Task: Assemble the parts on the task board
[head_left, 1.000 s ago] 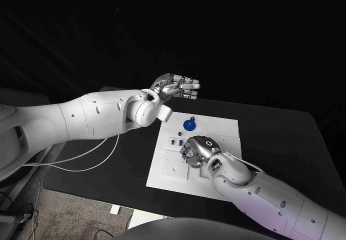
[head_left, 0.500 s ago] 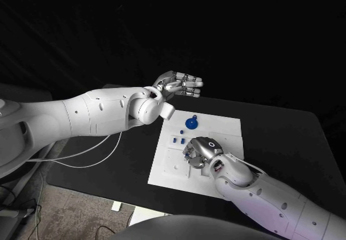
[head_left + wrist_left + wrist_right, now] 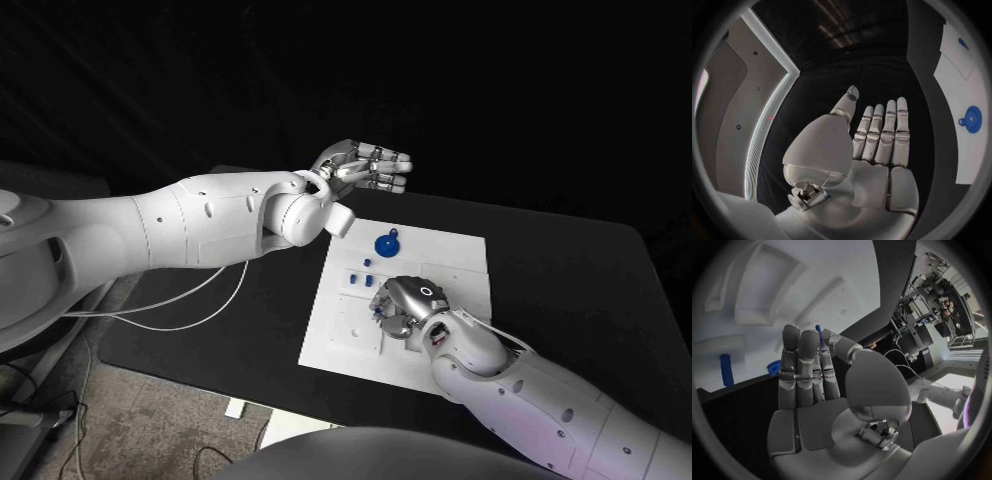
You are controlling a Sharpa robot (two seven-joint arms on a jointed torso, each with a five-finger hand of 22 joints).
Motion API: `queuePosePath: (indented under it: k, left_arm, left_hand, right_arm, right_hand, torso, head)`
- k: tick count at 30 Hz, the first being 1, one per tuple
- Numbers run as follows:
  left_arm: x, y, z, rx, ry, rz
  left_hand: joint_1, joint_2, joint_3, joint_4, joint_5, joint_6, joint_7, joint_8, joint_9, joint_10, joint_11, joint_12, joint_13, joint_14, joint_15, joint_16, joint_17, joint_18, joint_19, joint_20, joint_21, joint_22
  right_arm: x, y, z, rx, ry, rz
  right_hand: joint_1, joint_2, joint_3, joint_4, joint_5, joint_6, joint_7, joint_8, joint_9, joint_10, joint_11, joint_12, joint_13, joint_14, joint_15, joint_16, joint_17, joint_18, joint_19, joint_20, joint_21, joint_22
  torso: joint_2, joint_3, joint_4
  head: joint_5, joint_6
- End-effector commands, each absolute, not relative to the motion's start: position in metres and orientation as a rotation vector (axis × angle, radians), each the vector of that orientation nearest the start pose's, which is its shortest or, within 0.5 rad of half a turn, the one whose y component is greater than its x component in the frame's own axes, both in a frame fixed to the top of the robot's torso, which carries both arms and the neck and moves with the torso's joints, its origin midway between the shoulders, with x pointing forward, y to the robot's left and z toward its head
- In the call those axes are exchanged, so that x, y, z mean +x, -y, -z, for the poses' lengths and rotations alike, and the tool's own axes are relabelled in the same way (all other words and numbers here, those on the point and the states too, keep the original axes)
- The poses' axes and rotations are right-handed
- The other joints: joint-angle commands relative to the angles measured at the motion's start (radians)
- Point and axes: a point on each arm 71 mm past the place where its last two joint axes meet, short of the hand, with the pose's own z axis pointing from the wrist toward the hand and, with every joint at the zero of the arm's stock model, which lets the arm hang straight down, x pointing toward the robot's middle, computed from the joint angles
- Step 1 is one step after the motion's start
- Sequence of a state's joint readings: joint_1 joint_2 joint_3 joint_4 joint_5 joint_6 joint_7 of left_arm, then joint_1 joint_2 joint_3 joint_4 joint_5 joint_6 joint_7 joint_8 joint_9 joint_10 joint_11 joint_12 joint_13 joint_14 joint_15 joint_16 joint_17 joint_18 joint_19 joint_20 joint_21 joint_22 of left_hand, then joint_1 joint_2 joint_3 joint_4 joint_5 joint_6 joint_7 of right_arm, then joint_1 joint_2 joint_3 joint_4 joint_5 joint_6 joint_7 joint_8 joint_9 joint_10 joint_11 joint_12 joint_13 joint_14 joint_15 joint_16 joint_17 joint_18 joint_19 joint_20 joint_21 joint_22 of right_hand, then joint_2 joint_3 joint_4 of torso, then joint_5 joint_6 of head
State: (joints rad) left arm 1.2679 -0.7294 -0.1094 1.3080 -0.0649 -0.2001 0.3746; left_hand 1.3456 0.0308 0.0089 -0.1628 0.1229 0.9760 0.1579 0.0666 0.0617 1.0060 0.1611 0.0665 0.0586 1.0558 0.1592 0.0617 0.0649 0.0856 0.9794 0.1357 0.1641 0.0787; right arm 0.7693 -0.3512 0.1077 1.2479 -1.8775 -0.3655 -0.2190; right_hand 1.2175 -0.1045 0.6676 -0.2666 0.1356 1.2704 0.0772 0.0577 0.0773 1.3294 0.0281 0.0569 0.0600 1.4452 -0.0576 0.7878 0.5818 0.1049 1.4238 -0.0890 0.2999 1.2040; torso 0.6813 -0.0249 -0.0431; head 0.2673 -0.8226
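Note:
The white task board (image 3: 447,262) lies mid-table. A round blue part (image 3: 387,244) sits near its far edge, with small blue parts (image 3: 355,283) to the left of my right hand. My right hand (image 3: 404,305) rests low over the board's middle. In the right wrist view a thin blue pin (image 3: 819,334) shows between its thumb and a finger, seemingly pinched. A blue peg (image 3: 726,369) stands on the board (image 3: 748,335) beyond the fingers. My left hand (image 3: 368,168) hangs in the air past the board's far left corner, fingers straight and empty (image 3: 876,145). The round blue part (image 3: 972,119) lies beside it.
The black table (image 3: 577,270) stretches right of the board and ends at a front edge near a pale floor (image 3: 159,430). White cables (image 3: 188,315) hang from my left arm over the table's left side.
The whole picture has shifted slightly, so the camera moved. My left hand's fingers have kept their pose. My right hand stays on the board's middle.

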Motion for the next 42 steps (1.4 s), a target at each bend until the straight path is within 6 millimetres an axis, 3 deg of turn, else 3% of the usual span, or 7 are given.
queuePosePath:
  k: [1, 12, 42]
  left_arm:
    - [0.530, -0.208, 0.179, -0.988, -1.481, 1.524]
    - [0.530, -0.206, 0.179, -0.987, -1.483, 1.525]
    - [0.531, -0.204, 0.179, -0.985, -1.488, 1.530]
  left_hand:
    - [0.001, 0.008, -0.001, 0.003, 0.002, 0.005, 0.002, 0.000, 0.001, 0.004, 0.003, 0.000, 0.000, 0.002, -0.004, 0.000, -0.001, 0.010, 0.002, 0.005, 0.009, -0.001]
    - [0.001, 0.008, -0.001, 0.003, 0.002, 0.005, 0.002, 0.000, 0.001, 0.004, 0.003, 0.000, 0.000, 0.002, -0.004, 0.000, -0.001, 0.010, 0.002, 0.005, 0.009, -0.001]
    - [0.002, 0.009, -0.001, 0.002, 0.003, 0.011, 0.000, 0.001, 0.001, 0.005, 0.002, 0.000, 0.000, 0.002, -0.003, 0.000, -0.001, 0.010, 0.000, 0.005, 0.012, -0.001]
  right_arm:
    - [0.416, 0.020, 0.333, -0.291, -1.706, -0.734]
    - [0.415, 0.016, 0.335, -0.298, -1.701, -0.733]
    - [0.415, 0.017, 0.344, -0.316, -1.732, -0.709]
  right_hand:
    - [0.003, 0.009, 0.003, -0.002, 0.002, 0.007, 0.002, 0.007, 0.001, 0.007, 0.002, 0.003, 0.001, 0.002, -0.007, 0.004, -0.001, 0.010, 0.006, 0.002, -0.004, 0.001]
    - [0.004, 0.008, 0.004, -0.003, 0.004, 0.007, 0.002, 0.007, 0.001, 0.007, 0.003, 0.002, 0.001, 0.002, -0.008, 0.006, -0.003, 0.010, 0.008, 0.002, -0.008, 0.006]
    - [0.002, 0.008, 0.005, -0.005, 0.006, 0.008, 0.002, 0.006, 0.001, 0.007, 0.002, 0.003, 0.001, 0.002, -0.007, 0.007, -0.005, 0.009, 0.010, 0.002, -0.015, 0.015]
  torso:
    - [0.000, -0.0002, -0.0001]
    - [0.000, -0.0003, -0.0004]
    - [0.000, 0.0000, -0.0010]
  head:
    - [0.007, 0.000]
    - [0.017, 0.000]
    - [0.019, -0.009]
